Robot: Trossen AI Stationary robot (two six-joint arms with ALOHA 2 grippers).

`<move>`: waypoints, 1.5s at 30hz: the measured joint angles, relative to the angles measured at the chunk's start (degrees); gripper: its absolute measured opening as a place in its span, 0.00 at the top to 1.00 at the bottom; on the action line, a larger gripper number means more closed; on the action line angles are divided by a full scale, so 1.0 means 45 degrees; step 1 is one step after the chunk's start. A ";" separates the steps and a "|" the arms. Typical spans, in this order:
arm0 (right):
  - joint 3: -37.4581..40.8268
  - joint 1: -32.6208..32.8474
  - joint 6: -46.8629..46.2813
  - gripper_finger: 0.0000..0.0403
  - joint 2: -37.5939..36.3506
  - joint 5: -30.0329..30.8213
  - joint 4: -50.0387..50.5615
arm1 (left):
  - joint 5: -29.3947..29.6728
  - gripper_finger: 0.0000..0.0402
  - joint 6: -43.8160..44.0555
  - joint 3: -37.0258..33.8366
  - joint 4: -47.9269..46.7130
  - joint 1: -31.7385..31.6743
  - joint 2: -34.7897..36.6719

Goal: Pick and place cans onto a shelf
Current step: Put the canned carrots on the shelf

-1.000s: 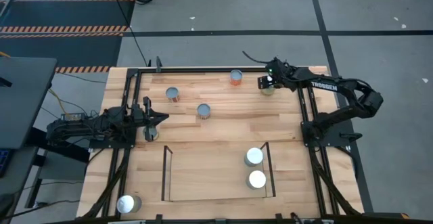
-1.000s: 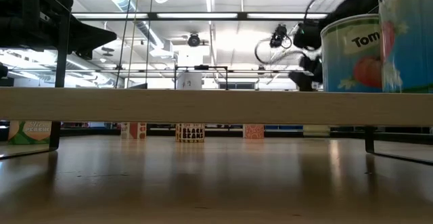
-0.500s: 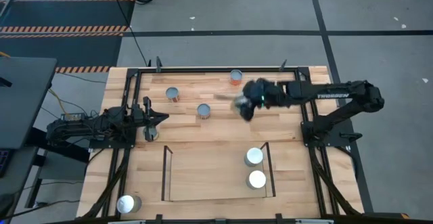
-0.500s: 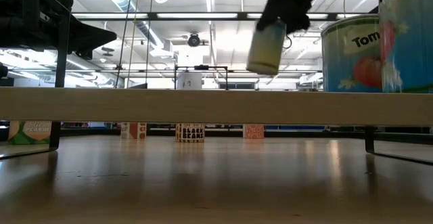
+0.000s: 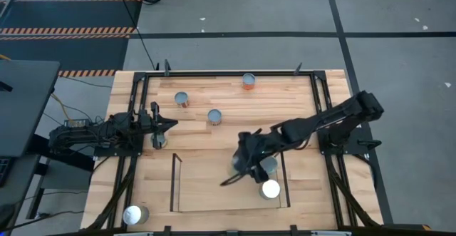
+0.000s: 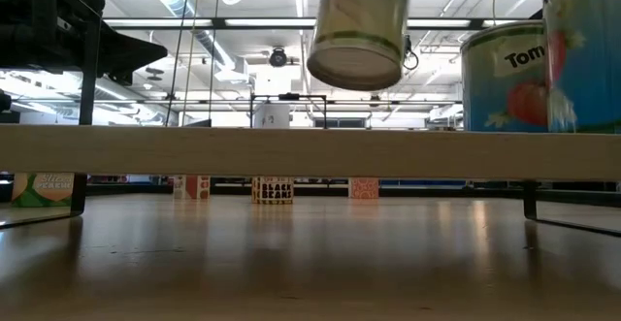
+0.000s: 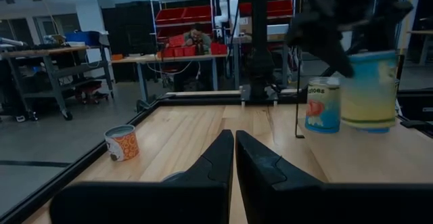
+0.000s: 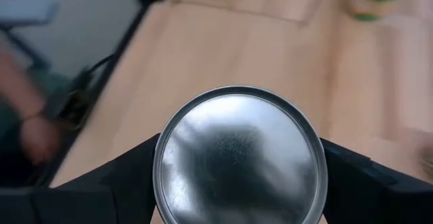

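High view: the right gripper [image 5: 244, 159] hangs over the shelf [image 5: 176, 187], just beside two silver-topped cans [image 5: 270, 188] standing at the shelf's right end. Its fingers pinch a pale yellowish can [image 6: 359, 25] from both sides (the right wrist view shows the round silver lid [image 8: 240, 155] between the dark fingers [image 8: 128, 183]), held clear above the wood base in the low view. The left gripper [image 5: 158, 127] rests at the table's left edge, fingers pressed together, beside a can [image 5: 159, 142]. Other cans sit well apart: two [image 5: 182, 99] mid-table, an orange-sided one [image 5: 248, 80] at the far rail, one [image 5: 134, 215] near the front left corner.
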State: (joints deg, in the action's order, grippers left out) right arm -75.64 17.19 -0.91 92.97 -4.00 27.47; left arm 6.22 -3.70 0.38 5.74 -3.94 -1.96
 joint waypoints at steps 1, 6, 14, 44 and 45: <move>-0.0048 0.0002 0.0177 0.19 0.0119 -0.0260 0.0137 | 0.0000 0.94 0.0000 -0.0003 -0.0002 -0.0002 0.0000; -0.0076 -0.0087 0.0559 0.19 0.0616 -0.0383 0.1084 | 0.0000 0.94 0.0002 0.0000 0.0000 0.0000 0.0000; -0.0081 -0.0112 0.0485 0.19 0.0582 -0.0347 0.1617 | -0.0005 0.94 0.0000 -0.0001 0.0016 -0.0002 -0.0005; -0.0086 0.0150 0.0343 0.07 0.1283 -0.0133 0.2077 | 0.0000 0.94 0.0000 -0.0002 0.0002 0.0003 -0.0180; -0.0086 0.0155 0.0267 0.07 0.1283 -0.0137 0.2136 | 0.0000 0.94 0.0000 0.0000 0.0000 0.0003 -0.0180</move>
State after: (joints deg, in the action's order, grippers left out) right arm -76.03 17.89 0.30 98.74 -4.62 37.08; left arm 6.22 -3.70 0.38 5.74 -3.92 -2.76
